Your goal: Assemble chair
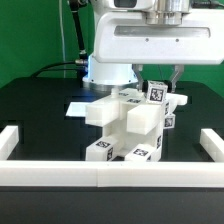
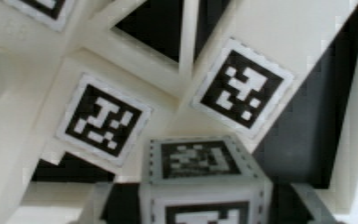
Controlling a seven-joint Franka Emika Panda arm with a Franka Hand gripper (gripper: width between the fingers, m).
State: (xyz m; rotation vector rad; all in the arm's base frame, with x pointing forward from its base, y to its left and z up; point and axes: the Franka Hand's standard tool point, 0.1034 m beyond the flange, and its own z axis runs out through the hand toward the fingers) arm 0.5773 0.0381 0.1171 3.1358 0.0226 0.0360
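Your gripper (image 1: 164, 80) sits narrow, pinching what looks like 1 tagged post (image 1: 157, 94) atop the clustered chair parts (image 1: 125, 125); next, seat it squarely, untilted.

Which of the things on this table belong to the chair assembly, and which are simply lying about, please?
For the job:
- white chair parts, clustered mid-table
- tagged piece at the back of that cluster
- gripper, shut on the tagged piece

Just lying about:
- white border rails around the edge
- marker board, flat on the black table
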